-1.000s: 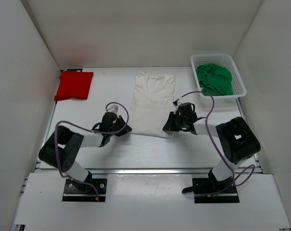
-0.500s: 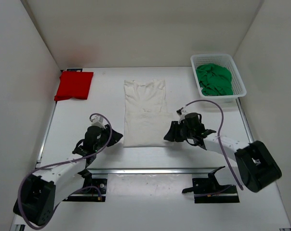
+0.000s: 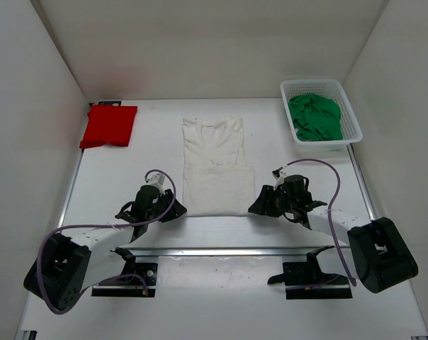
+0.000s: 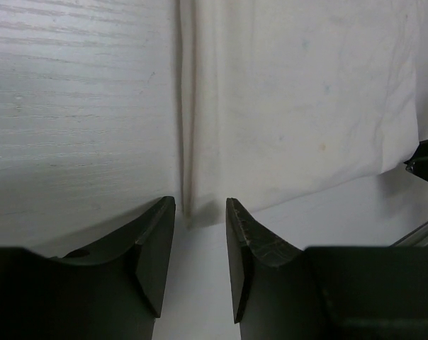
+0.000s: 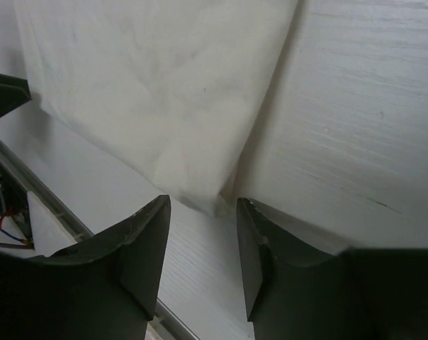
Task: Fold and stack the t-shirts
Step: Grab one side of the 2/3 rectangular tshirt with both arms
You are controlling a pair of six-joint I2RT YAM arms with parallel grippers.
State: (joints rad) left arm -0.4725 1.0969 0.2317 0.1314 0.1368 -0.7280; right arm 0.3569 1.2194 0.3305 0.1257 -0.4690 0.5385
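Cloth items, top external view: I count three. One red t-shirt [image 3: 108, 126], folded to a small rectangle, at the far left corner of the counter [image 3: 122, 177]. One white t-shirt [image 3: 215, 166], flat, sleeves folded in to a long strip, mid-counter, collar toward the far edge, hem toward the near edge. One green t-shirt [image 3: 314, 117], bunched, inside the one white mesh basket [image 3: 355, 126] at the far right corner.

Grippers: two. I have the left gripper [image 3: 177, 211] low at the hem's left corner and the right gripper [image 3: 257, 206] low at the hem's right corner. Both arms lie stretched along the near edge. Nothing stands between them and the cloth.

Left wrist view: one pair of dark fingers [image 4: 154, 244], parted by a narrow gap, nothing clamped. The left gripper [image 4: 200, 212] has the white t-shirt's [image 4: 306, 106] near corner and folded side edge just at the gap. Bare counter [image 4: 79, 106] to the left. A dark tip shows at the right edge of the view; I cannot tell what it is.

Right wrist view: one pair of fingers [image 5: 144, 244], parted a little wider, nothing clamped. The right gripper [image 5: 202, 209] sits with the white t-shirt's [image 5: 157, 92] corner just ahead of the gap. Bare counter [image 5: 370, 120] to the right. Red and blue wires [image 5: 8, 227] show beyond the near edge.
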